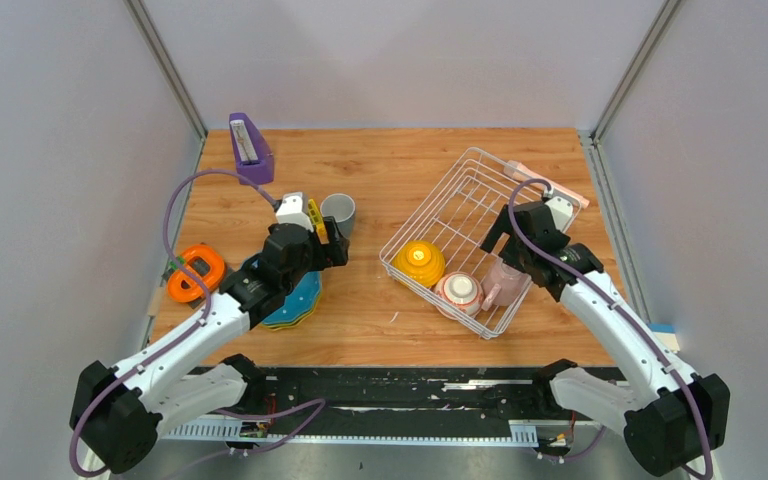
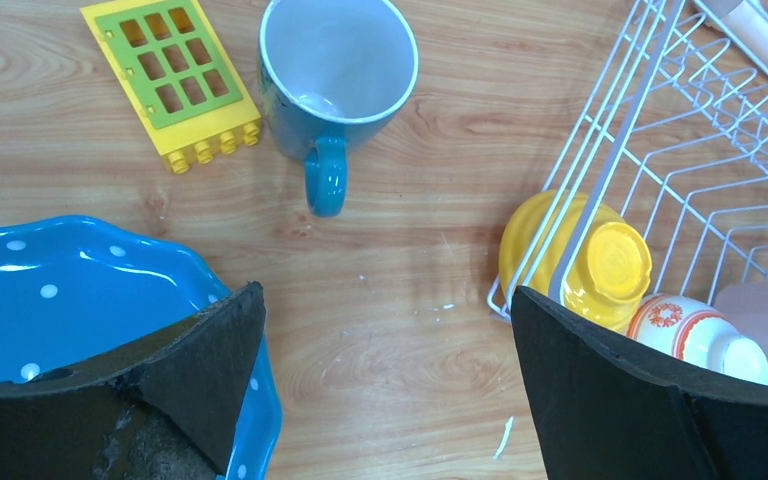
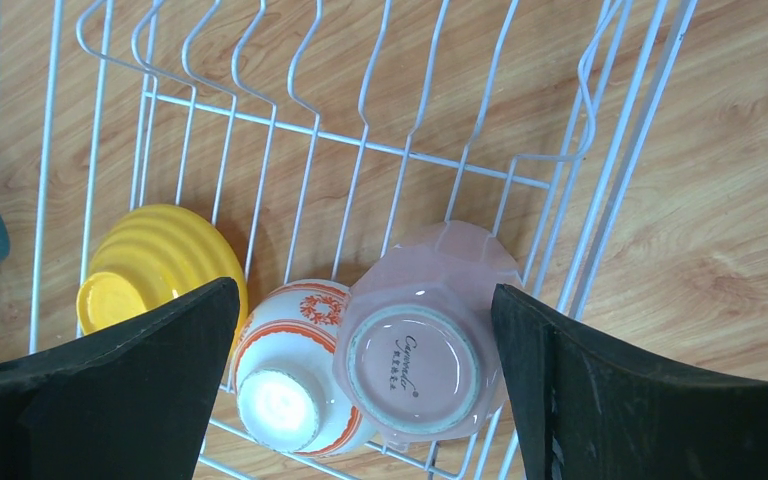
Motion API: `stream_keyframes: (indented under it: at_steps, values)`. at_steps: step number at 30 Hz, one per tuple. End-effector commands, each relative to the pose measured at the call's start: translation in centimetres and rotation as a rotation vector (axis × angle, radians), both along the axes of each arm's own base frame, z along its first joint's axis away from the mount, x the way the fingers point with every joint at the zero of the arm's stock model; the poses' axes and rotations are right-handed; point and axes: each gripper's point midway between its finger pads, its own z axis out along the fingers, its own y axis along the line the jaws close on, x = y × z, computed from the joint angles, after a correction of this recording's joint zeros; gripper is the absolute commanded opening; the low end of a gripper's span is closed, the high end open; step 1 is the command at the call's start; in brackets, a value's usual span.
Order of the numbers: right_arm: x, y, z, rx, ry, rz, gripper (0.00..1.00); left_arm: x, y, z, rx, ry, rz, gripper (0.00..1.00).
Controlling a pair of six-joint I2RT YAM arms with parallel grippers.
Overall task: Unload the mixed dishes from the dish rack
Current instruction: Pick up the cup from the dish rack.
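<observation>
Your white wire dish rack [image 1: 457, 200] sits right on the wooden bench [image 1: 390, 165], holding a ribbed yellow bowl [image 1: 420, 262], a red-patterned cup [image 1: 459, 291] and a glossy pink mug [image 1: 505, 281], bases up. Left hand [image 2: 385, 330], released, is near the upright blue mug [image 2: 335, 75]; right hand [image 3: 365, 295], released, is over the pink mug.

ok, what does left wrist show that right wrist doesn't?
Left wrist only: the yellow block, the blue dotted plate, and the whole blue mug upright on the table. Right wrist only: the pink mug seen clearly, base up. Both: the yellow bowl and the red-patterned cup, bases toward the camera, inside the rack.
</observation>
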Motion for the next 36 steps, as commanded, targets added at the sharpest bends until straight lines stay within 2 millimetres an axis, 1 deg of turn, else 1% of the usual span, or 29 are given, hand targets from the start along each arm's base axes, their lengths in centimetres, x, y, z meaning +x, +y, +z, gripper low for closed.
stream_keyframes:
  at_steps: [1,5,15,26,36]
  values:
    - [-0.2,-0.1,0.7,-0.009,0.017,0.008,1.0,-0.5,0.4,0.5,-0.021,-0.008,0.007,1.0]
    - [-0.1,-0.1,1.2,-0.012,0.015,0.01,1.0,-0.7,0.5,0.6,-0.024,-0.009,0.007,1.0]
    - [-1.4,-0.4,-1.7,-0.053,0.157,0.01,1.0,-0.8,0.9,0.4,-0.009,-0.004,0.018,1.0]
    - [-2.0,-0.4,-3.5,-0.066,0.226,0.011,1.0,-0.8,1.1,0.2,-0.003,-0.004,0.027,1.0]
    - [-2.0,0.3,-4.9,-0.065,0.293,0.036,0.97,-0.8,1.2,0.2,-0.005,-0.007,0.03,1.0]
